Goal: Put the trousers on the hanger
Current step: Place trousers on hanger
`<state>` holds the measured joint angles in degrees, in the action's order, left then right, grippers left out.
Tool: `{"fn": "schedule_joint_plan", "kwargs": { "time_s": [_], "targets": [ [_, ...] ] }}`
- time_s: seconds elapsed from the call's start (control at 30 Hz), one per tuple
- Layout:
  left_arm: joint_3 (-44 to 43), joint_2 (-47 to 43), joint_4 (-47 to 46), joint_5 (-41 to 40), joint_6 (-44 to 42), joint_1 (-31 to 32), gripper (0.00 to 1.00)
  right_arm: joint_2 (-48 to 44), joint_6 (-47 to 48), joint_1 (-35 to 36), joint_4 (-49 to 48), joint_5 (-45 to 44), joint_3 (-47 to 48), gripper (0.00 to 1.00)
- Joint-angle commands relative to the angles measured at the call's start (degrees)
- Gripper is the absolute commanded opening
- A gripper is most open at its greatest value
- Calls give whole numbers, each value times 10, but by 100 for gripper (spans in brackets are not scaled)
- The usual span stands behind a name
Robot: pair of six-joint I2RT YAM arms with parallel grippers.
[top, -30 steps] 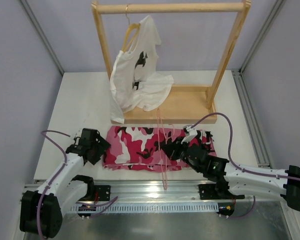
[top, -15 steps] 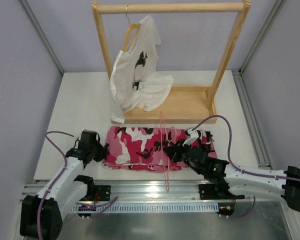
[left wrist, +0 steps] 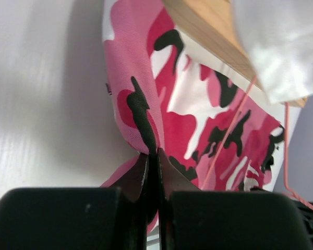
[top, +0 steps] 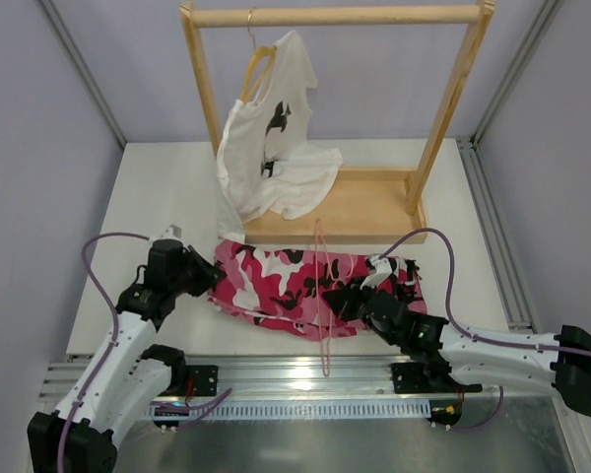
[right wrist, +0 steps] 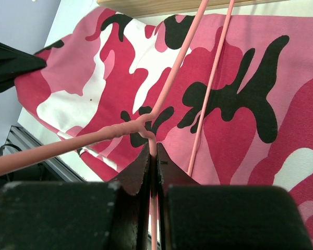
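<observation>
The pink, white and black camouflage trousers (top: 281, 286) lie folded on the table in front of the wooden rack. My left gripper (top: 209, 277) is shut on their left end, which is lifted off the table; the left wrist view shows the cloth (left wrist: 146, 104) pinched between the closed jaws of that gripper (left wrist: 155, 156). The thin pink wire hanger (top: 322, 296) is held up above the trousers, its hook end toward the right. My right gripper (top: 337, 299) is shut on the hanger's wire (right wrist: 161, 99) just below the twisted neck, as the right wrist view of this gripper (right wrist: 153, 148) shows.
A wooden rack (top: 335, 15) stands at the back, its base board (top: 364, 212) just behind the trousers. A white T-shirt with black print (top: 271, 148) hangs from a wooden hanger (top: 256, 61) on the rack and drapes onto the base. The metal rail (top: 305, 374) runs along the near edge.
My left gripper closed on the trousers' left end and raised it up and back, bunching the cloth rightward. The right gripper kept hold of the hanger and shifted slightly down.
</observation>
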<state>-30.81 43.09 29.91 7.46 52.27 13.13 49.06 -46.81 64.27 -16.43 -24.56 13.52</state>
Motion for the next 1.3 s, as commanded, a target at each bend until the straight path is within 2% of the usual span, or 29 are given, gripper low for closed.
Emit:
{"fn": "schedule_joint_plan", "kwargs": {
  "time_s": [0.0,0.17,0.37,0.6,0.8,1.0,1.1,1.13,1.23,1.27],
  "targets": [
    [-30,-2,-72,64,-18,27,0,10,-14,-1,-21,-24,-3,4],
    [-43,10,-135,49,0,117,0,14,-14,-1,-22,-25,-1,4],
    [-42,60,-211,-21,17,243,1,9,-17,-1,-19,-26,-4,4],
    [-86,197,-298,-93,27,383,0,-18,-16,-1,-5,-37,-14,4],
    [-181,378,-375,-114,42,457,0,-34,-14,-2,5,-43,-15,4],
    [-217,451,-393,-120,74,470,1,-49,-16,-2,21,-44,-17,4],
    [-211,445,-372,-142,82,470,18,-56,-15,-2,27,-45,-16,4],
    [-209,438,-365,-148,82,470,32,-57,-15,-3,29,-45,-15,4],
    [-215,402,-314,-173,76,468,52,-55,-14,-2,30,-42,-12,4],
    [-217,390,-302,-178,73,465,53,-53,-13,-2,30,-42,-9,4]
  ]
}}
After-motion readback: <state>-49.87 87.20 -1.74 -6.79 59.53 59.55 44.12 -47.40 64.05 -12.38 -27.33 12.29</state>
